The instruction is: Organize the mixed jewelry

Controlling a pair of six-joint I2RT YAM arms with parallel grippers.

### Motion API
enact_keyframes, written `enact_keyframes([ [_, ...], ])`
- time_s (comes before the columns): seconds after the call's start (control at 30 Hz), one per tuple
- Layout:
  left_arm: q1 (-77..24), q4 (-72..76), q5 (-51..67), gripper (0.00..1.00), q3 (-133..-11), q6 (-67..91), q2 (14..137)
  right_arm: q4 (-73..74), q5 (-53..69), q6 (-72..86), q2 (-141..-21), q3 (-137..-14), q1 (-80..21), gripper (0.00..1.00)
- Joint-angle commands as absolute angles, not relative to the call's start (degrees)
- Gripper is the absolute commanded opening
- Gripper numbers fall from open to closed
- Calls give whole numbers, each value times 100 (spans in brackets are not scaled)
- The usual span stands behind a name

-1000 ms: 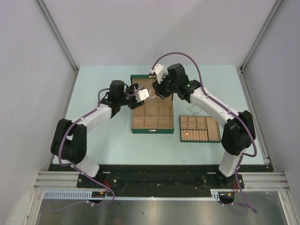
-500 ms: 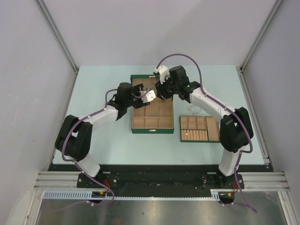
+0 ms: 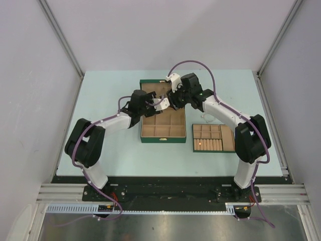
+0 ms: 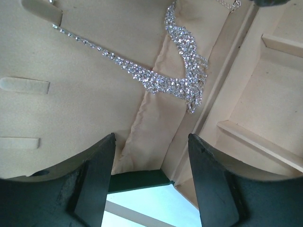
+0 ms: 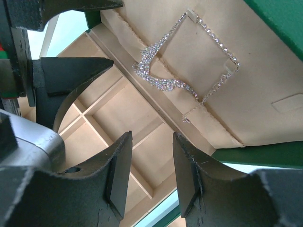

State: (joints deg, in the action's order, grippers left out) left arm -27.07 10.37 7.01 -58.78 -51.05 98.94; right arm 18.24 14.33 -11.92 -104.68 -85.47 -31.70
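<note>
Tan lining [image 4: 90,94], glittering rhinestone necklace [image 4: 182,82] on it; left end effector [image 4: 151,139], right end effector [image 5: 151,137] released.

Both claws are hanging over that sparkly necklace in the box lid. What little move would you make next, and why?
Probably ease the left gripper forward toward the necklace. Its jaws stand open and empty, and the jeweled cluster lies just ahead on the lid's tan lining, slumped near the hinge. The right gripper is open too, holding nothing.
</note>
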Motion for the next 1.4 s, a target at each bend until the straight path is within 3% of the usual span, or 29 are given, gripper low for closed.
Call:
enact_keyframes([
  [0.0, -2804, 1230, 255, 68, -6135, -5247, 9993, 1617, 1459, -1055, -10292, -8543, -3120, 44],
  [0.2, -2918, 1222, -52, 62, -6205, -5370, 10169, 1617, 1494, -1028, -10275, -8525, -3085, 44],
  [0.5, -2962, 1072, -229, 42, -6179, -5362, 10160, 1617, 1485, -1037, -10248, -8499, -3059, 44],
  [0.6, -2962, 1046, -211, 35, -6152, -5370, 10151, 1600, 1503, -1011, -10274, -8490, -3059, 44],
  [0.8, -2962, 844, -44, 10, -6205, -5309, 10107, 1547, 1521, -967, -10345, -8464, -3059, 44],
  [0.93, -2962, 765, 104, 2, -6223, -5282, 10046, 1503, 1573, -879, -10415, -8455, -3032, 44],
  [1.37, -2962, 624, 492, 0, -6249, -5028, 9791, 1196, 1766, -326, -10714, -8367, -2979, 45],
])
